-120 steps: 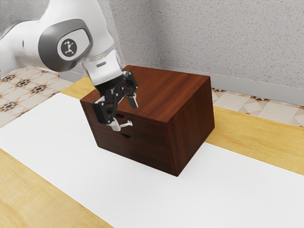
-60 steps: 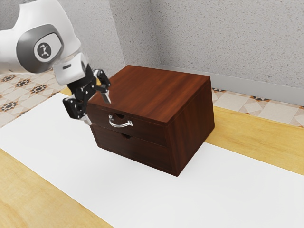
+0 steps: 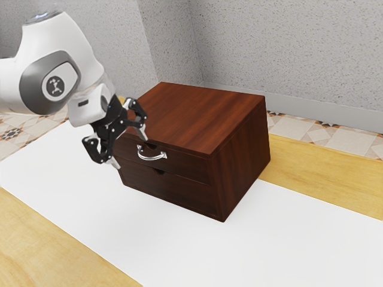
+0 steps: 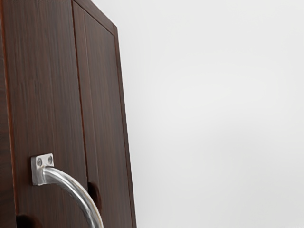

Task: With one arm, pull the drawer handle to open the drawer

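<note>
Claw: Your claw [image 3: 127, 148] is released, its two fingers spread wide with nothing between them. It hangs in front of the cabinet [image 3: 203, 116], at the front corner nearest the arm.
Handle: The handle [image 3: 151, 154] lies just beside the claw, toward the exterior view's right, close to one fingertip but apart from it. In the wrist view the handle [image 4: 71, 187] curves off its small plate ahead of the claw and is not lined up between the fingers.
Drawer: The drawer [image 3: 179, 161] carrying the handle lies beyond the claw, its front flush with the cabinet, so it is shut.
Change: A second ago your claw was on the handle. Half a second ago it had backed off toward the exterior view's left, leaving the handle free. Now it has swung part-way back and turned its fingers toward the front.
Meaning: The drawer front sits where it did throughout, so that first contact opened nothing. Treat this as a second approach, with the whole pull yet to do.
Next move: Judged from here, you need to shift toward the handle, set one finger on each side of the bar, clench, then draw straight out.
Risk: The bar looks thin and smooth, so an off-centre grip may slide off.
</note>
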You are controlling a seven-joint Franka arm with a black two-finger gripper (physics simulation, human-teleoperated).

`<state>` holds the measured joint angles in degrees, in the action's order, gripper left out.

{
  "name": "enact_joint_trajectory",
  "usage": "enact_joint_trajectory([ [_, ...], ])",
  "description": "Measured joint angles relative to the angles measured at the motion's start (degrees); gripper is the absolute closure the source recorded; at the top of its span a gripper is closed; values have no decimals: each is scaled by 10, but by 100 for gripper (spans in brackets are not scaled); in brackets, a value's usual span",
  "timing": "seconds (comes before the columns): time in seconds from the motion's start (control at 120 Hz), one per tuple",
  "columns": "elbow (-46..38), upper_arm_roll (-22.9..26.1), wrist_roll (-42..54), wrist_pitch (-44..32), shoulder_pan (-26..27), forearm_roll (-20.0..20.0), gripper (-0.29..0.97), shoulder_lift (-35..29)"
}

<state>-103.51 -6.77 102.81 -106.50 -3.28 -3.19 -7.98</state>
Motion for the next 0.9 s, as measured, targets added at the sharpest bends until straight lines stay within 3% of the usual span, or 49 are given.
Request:
enact_joint_trajectory([
  [0.9,-62,-6,33,-78,-2,-1,0,1],
])
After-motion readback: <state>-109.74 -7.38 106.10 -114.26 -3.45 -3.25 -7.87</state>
